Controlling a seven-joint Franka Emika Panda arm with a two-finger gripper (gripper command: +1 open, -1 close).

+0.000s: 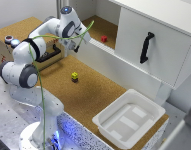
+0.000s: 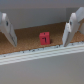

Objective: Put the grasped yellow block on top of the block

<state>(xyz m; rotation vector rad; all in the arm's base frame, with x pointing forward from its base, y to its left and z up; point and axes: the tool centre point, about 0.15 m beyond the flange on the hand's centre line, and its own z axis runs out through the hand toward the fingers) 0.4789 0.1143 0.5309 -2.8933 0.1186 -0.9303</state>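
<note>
Red block point(image 1: 104, 38): lay on the cork floor inside the white cabinet recess.
White bin point(image 1: 151, 110): sat on the cork table, toward the exterior view's right.
Cabinet door point(image 1: 167, 55): white, with a black handle point(image 1: 146, 47).

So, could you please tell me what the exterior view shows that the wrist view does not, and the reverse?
Only the exterior view shows the yellow block sitting on the dark block, the white bin, the black cabinet handle and the arm itself. Only the wrist view shows the hand up close, with its fingers spread apart and nothing between them. Both show the red block on the cork surface beyond a white ledge.
</note>
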